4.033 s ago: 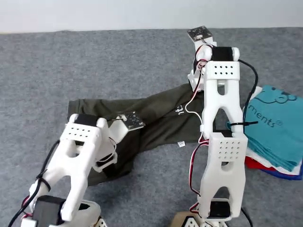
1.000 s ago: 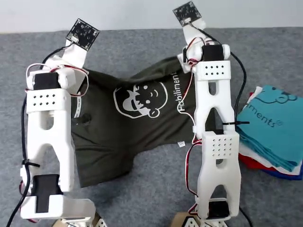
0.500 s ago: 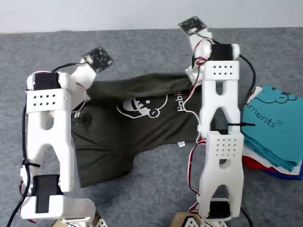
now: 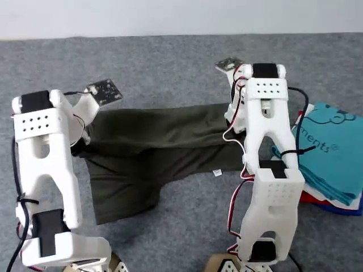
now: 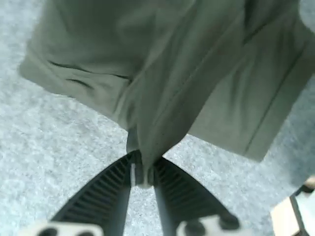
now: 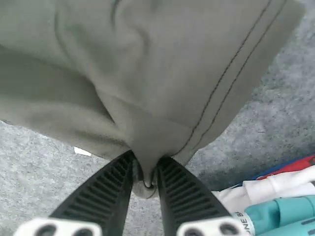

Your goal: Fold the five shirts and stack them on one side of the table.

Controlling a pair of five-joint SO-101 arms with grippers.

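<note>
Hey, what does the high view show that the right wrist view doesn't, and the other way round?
The high view gives the whole olive shirt as a long folded band held at both ends, plus the left arm. The right wrist view gives the right gripper shut on a pinch of the shirt's edge, with the hem stitching close up. Shared: the shirt, the stack with its red, white and teal layers, the small white tag and the grey table cover.
</note>
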